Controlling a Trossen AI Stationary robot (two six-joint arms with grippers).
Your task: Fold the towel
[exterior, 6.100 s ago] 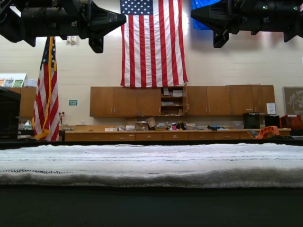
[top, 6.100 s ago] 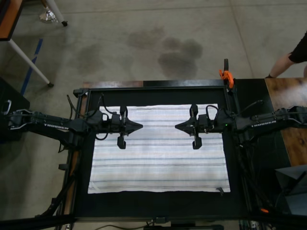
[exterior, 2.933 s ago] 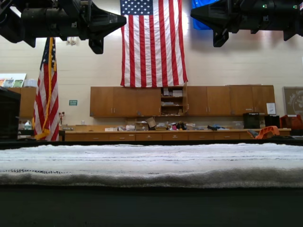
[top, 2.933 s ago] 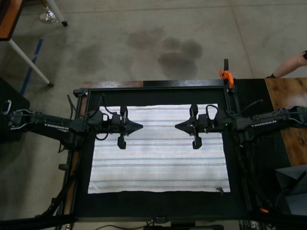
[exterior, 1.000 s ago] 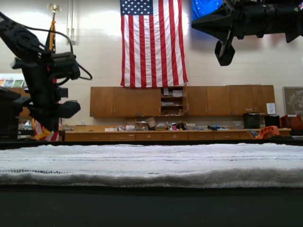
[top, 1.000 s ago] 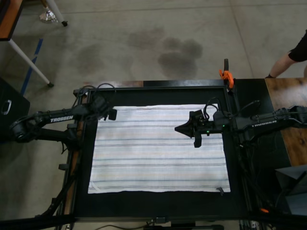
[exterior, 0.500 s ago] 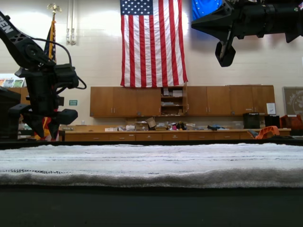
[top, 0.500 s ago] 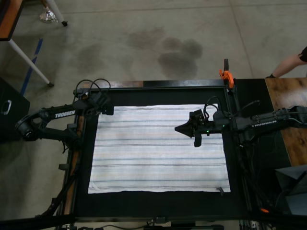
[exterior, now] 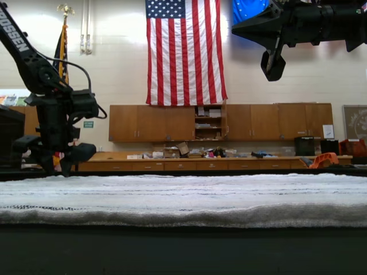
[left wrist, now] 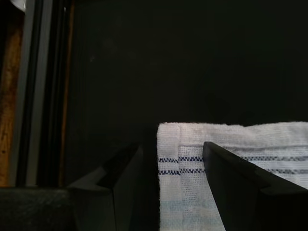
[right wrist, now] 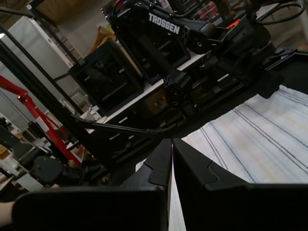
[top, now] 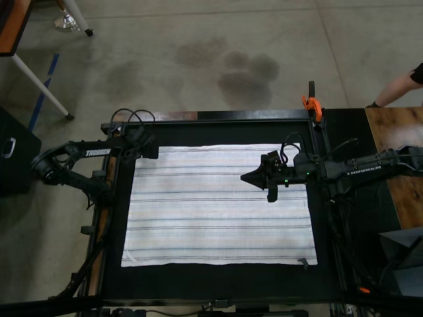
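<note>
The towel (top: 218, 205), white with thin dark and pale stripes, lies spread flat on the black table (top: 218, 281). My left gripper (top: 141, 149) points down at the towel's far left corner in the top view. In the left wrist view this gripper (left wrist: 172, 144) is open, one finger on each side of the towel corner (left wrist: 168, 132). In the exterior view the left gripper (exterior: 54, 163) hangs low, just above the towel (exterior: 183, 197). My right gripper (top: 244, 177) hovers high over the towel's far right part. Its fingers (right wrist: 190, 159) are shut on nothing, and it (exterior: 235, 28) stays well above the cloth.
An orange clamp (top: 312, 104) grips the table's far edge. A person's leg (top: 396, 86) shows at the top view's right, beside a wooden tabletop (top: 396, 172). A black border of table surrounds the towel on all sides.
The left arm swung off the middle of the towel to its far left corner and came down close to it. The right gripper has stayed in place.
</note>
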